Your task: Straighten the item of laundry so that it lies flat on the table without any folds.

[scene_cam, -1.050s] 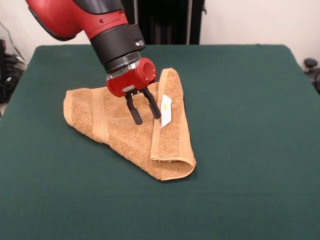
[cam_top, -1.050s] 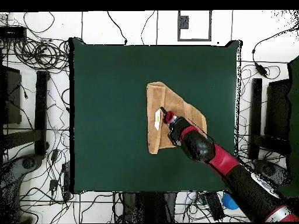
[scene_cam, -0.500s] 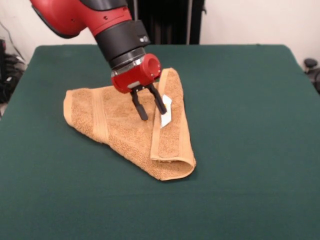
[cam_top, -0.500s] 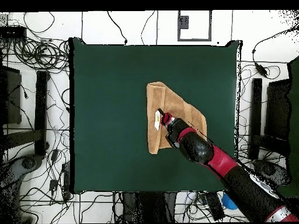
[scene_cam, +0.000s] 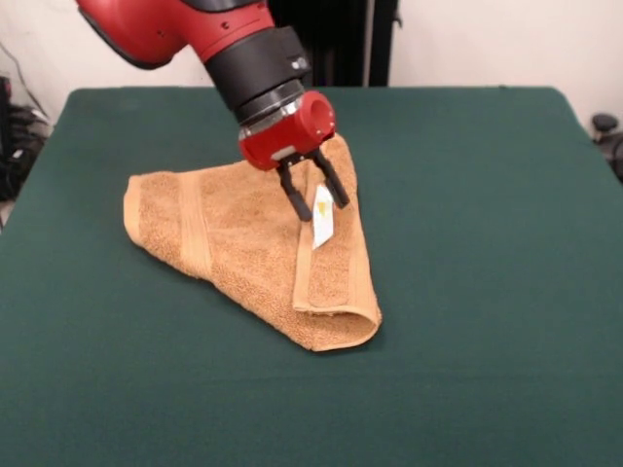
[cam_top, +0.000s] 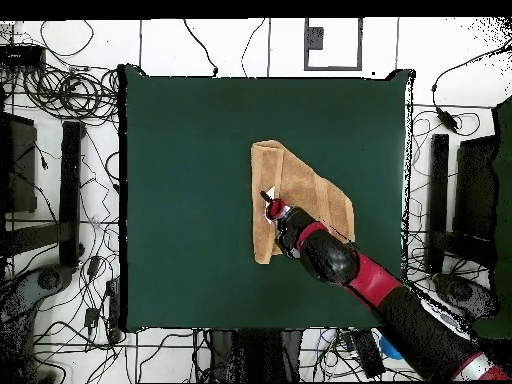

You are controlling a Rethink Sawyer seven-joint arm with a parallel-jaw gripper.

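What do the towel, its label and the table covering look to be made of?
Towel: terry cloth, going by its nubby looped pile, with a flat woven border band. Care label: smooth white, probably fabric. Table: covered in matte dark green cloth.

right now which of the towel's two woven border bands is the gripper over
The open gripper hovers over the band on the folded-over flap of the orange-tan terry towel, beside the white care label; the other band lies apart, uncovered.
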